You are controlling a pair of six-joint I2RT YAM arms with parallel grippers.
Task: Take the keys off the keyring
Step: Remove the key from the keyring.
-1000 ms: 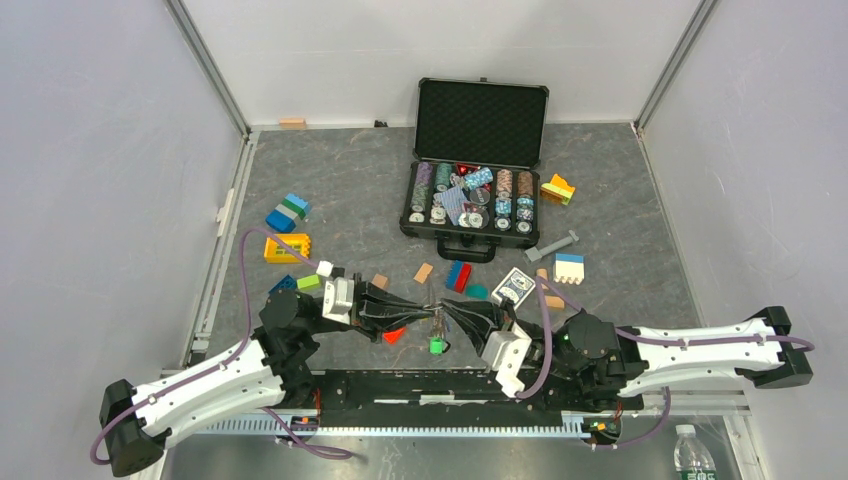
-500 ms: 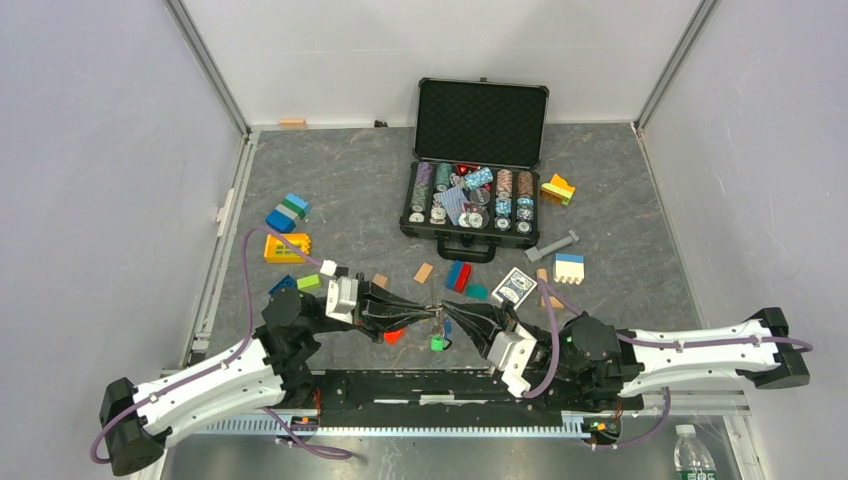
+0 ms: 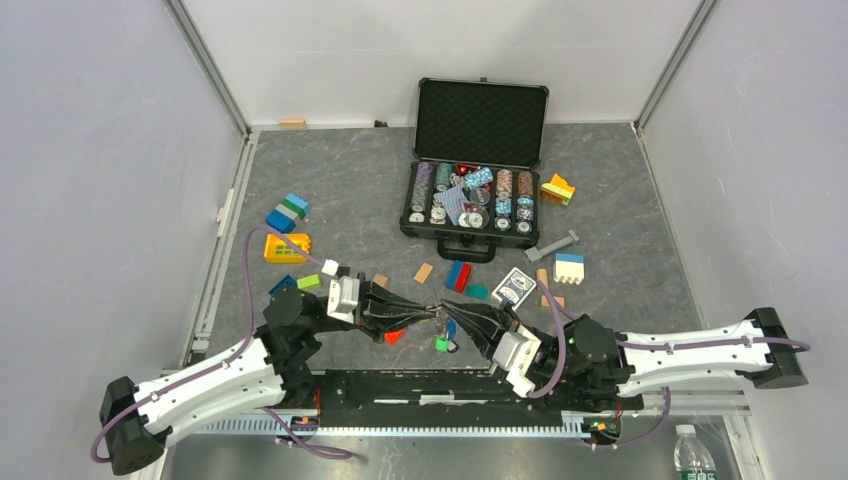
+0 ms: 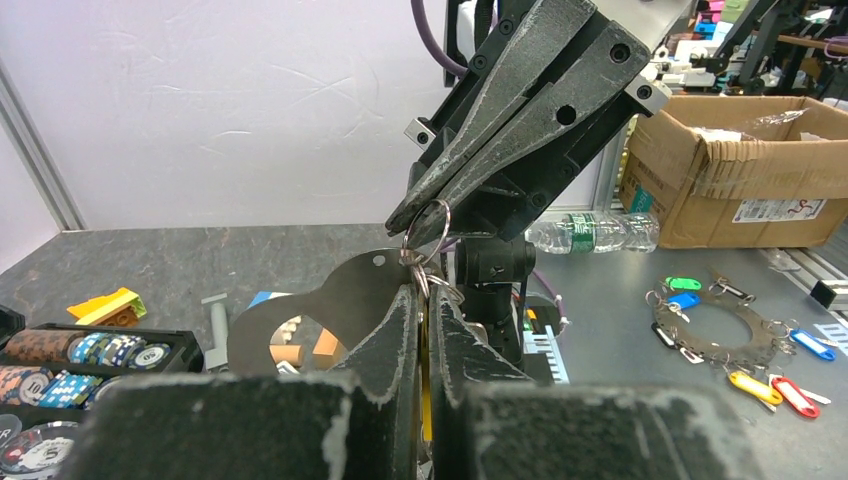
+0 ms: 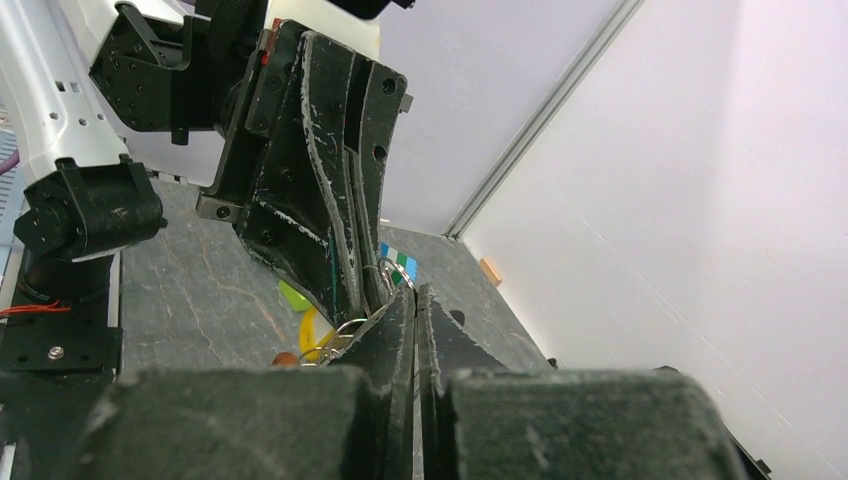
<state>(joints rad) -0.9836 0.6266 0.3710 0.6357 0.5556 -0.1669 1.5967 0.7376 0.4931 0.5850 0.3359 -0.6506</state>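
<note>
1. A clear plastic water bottle with a white cap (image 3: 691, 452) stands at the near right corner, below the desk edge.
2. The white-and-black left arm (image 3: 215, 380) and the matching right arm (image 3: 690, 350) reach inward from their bases and meet tip to tip over the near middle of the dark grey, stone-patterned desk (image 3: 350, 190).
3. The thin silver wire keyring (image 4: 430, 228) hangs in the air between the two tips, off the desk.
4. The right arm's jaws are pressed fully together, pinching the wire of the keyring at their very tips.
5. The left arm's jaws are drawn in to a narrow slit and clamp the same bunch just below; which loop lies between them cannot be told. A sliver of yellow shows in the slit.
6. The small silver keys with coloured plastic head covers (image 3: 442, 338) dangle under the keyring; green and blue covers show from above, yellow from the right wrist.
7. A small red piece (image 3: 394, 336) lies on the desk just left of the hanging keys.
8. Farther back lie a red-and-blue toy block (image 3: 458, 275), a blue-patterned card deck (image 3: 514, 287) and a yellow toy block (image 3: 287, 247).
9. Beyond them an open black hard case (image 3: 482, 122) holds rows of round poker chips (image 3: 505, 195).
</note>
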